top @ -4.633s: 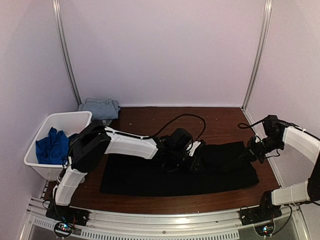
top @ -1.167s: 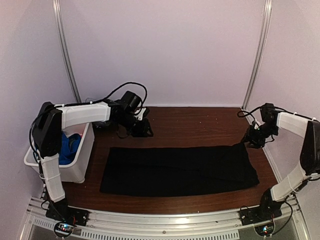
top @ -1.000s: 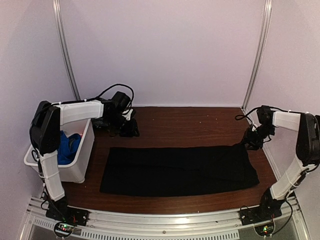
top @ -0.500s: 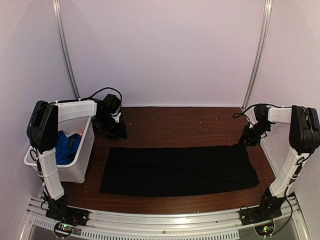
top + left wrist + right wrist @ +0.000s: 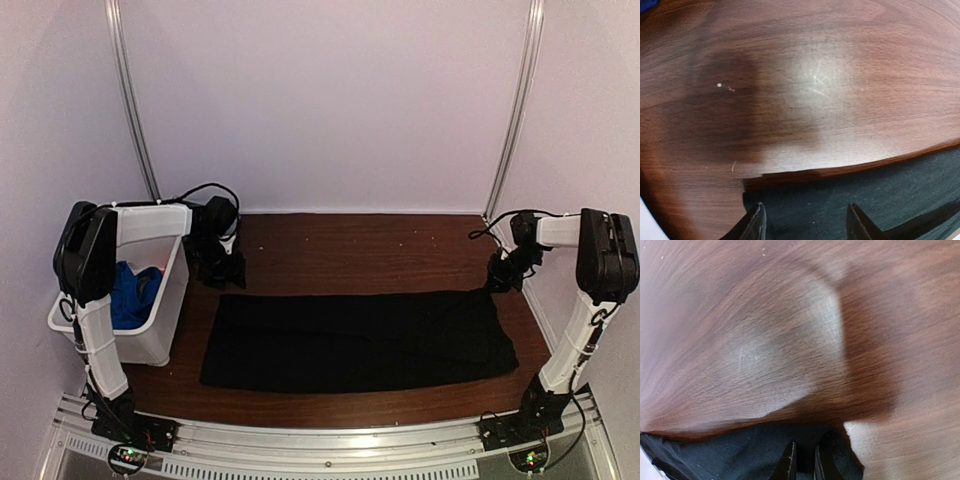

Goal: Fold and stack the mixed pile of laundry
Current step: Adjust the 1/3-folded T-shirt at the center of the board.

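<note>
From above, the black cloth [image 5: 355,340] lies spread flat on the wooden table [image 5: 370,250]. The left gripper [image 5: 222,272] sits at the cloth's far left corner and the right gripper [image 5: 500,279] at its far right corner. Left of the cloth, royal-blue fabric [image 5: 133,290] lies in a white bin [image 5: 168,305].

The left wrist view shows the fingers [image 5: 756,225] spread apart over the black cloth [image 5: 865,200] just inside its corner.

The right wrist view shows the fingers [image 5: 788,462] pinched nearly together on the black cloth [image 5: 715,452] at its edge.
</note>
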Tool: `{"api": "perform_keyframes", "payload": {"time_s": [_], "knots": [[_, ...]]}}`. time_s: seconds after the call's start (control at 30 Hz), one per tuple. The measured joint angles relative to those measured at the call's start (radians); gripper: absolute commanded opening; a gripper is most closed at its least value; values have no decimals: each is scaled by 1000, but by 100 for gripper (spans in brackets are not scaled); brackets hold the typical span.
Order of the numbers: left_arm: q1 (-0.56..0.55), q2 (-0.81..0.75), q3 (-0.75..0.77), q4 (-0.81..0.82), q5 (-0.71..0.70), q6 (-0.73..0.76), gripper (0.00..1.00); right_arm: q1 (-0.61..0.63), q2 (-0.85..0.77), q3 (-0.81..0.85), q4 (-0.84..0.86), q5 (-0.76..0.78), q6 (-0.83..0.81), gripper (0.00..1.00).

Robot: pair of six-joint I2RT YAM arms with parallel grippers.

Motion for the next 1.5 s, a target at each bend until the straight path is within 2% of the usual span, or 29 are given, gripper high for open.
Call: {"api": "perform_keyframes", "payload": {"time_s": [0.07,0.47,0.77,0.87,1.03,1.5], "knots": [[1,0,0,-8,-16,3,56,-3,0,1,2,-3,0,0],[14,2,-29,-19,-24,5,55,-18,3,6,8,-18,-1,0],[16,37,-31,-1,-14,-2,44,-26,3,6,9,-21,-1,0],[21,50,-31,9,-12,-3,33,-27,3,6,9,-21,0,0],[31,55,-31,17,-10,-14,0,-30,3,6,10,-22,0,0],[52,55,-31,45,-30,-26,0,-72,0,9,44,-49,23,0]]}}
